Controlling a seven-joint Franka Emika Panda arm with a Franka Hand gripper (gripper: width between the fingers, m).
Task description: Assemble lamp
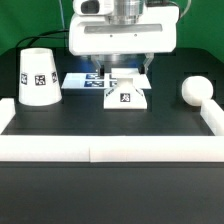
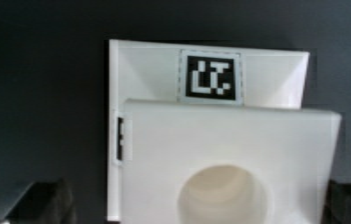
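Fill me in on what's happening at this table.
A Panda arm is building a lamp. Its end effector hangs open over the square base, straddling it without gripping. The shade stands at the exterior view's left, the bulb at its right; nothing is joined yet.

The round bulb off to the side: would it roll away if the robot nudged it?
Probably. The bulb looks ball-shaped and lies loose, so a push should roll it. Its smooth, hard-looking surface might slip in a pinch grip. The white rail beside it would likely stop it.
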